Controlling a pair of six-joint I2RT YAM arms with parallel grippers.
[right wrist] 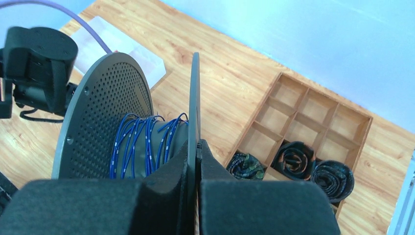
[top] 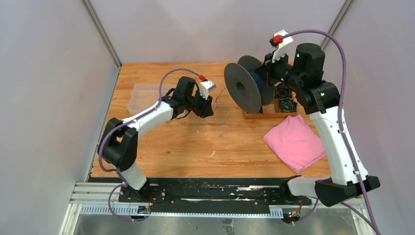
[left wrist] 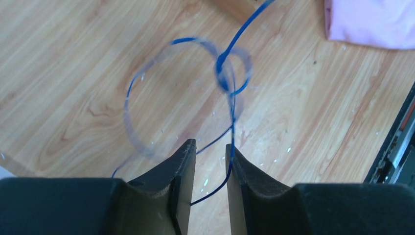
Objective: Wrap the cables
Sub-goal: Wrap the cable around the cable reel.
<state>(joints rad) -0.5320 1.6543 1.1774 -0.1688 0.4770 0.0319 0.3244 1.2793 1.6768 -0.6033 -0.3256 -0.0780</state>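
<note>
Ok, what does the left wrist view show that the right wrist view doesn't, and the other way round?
Only the left wrist view: the loose blue cable curling in loops and passing between the parted fingers of the left gripper, plus a corner of the pink cloth.
Only the right wrist view: the right gripper shut on a flange of the spool, cable turns wound on its core, the wooden compartment tray with three coiled bundles, a clear plastic bin and the left arm.
Both: blue cable and the wooden table.
</note>
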